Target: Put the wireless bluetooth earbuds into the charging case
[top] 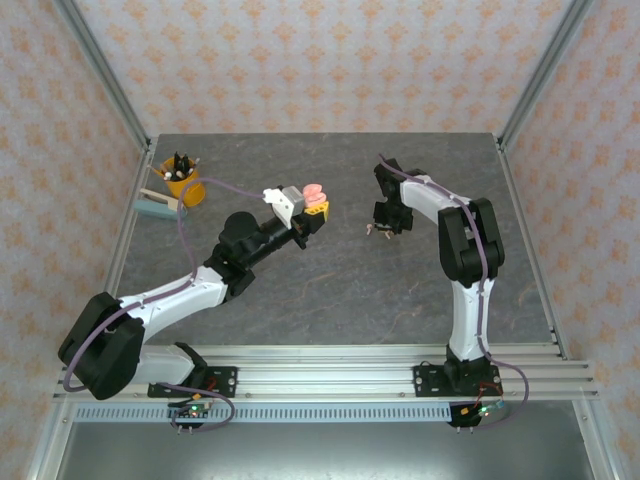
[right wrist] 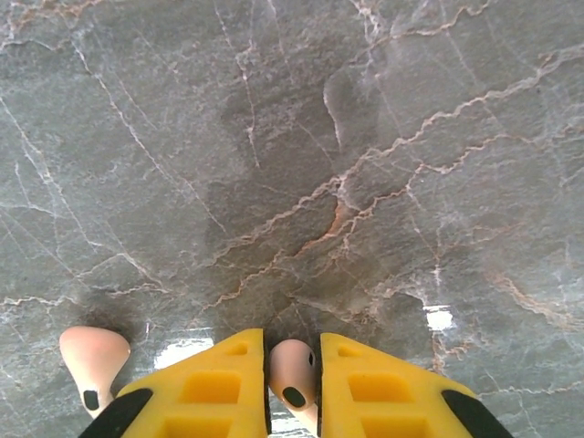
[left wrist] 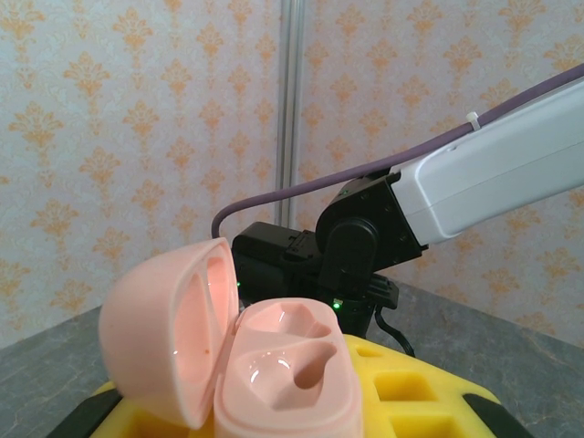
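Across the grey marbled stone worktop [top: 330, 290], the white-and-black left arm [top: 170, 300] reaches from the near-left corner toward the middle. The matching right arm [top: 465, 250] rises from the near right and folds back down toward the centre. At the far-left corner stands an orange cup [top: 182, 185] holding dark pens, with a flat teal box [top: 157, 206] lying just beside it on the near side. The left jaws, padded in yellow, are pressed onto a salmon-pink round plastic charging case [left wrist: 283, 374], which they hold up off the worktop a little left of centre. In the left wrist view its hinged lid [left wrist: 164, 328] stands open to the left and the base shows two glossy moulded hollows, with the right arm behind it. The right jaws, also yellow, point down at the stone and pinch a tiny salmon-pink stemmed earbud [right wrist: 292, 376] between their inner faces, its dark tip toward the camera. I cannot tell whether this bud is lifted or touches the worktop. A second salmon-pink earbud [right wrist: 91, 360] lies on the stone just beside those jaws, to their left in the right wrist view.
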Action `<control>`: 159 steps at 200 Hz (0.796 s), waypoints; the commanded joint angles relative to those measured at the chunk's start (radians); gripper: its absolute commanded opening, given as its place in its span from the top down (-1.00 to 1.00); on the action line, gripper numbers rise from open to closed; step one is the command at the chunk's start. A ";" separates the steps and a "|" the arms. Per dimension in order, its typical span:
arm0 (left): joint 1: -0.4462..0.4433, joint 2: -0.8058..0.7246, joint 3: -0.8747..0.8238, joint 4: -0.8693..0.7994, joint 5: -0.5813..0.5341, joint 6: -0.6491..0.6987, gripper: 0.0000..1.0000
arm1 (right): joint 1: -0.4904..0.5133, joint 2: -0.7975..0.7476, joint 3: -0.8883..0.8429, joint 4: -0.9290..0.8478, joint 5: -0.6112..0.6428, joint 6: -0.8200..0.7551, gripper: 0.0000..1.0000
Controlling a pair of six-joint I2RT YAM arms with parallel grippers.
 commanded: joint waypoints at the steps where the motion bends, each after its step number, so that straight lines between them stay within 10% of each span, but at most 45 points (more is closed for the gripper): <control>1: -0.009 -0.016 0.036 0.005 0.004 0.004 1.00 | 0.012 -0.040 -0.038 -0.021 -0.021 0.021 0.67; 159: -0.009 -0.058 0.040 -0.080 0.034 0.052 1.00 | 0.013 -0.464 -0.279 0.172 -0.159 0.121 0.66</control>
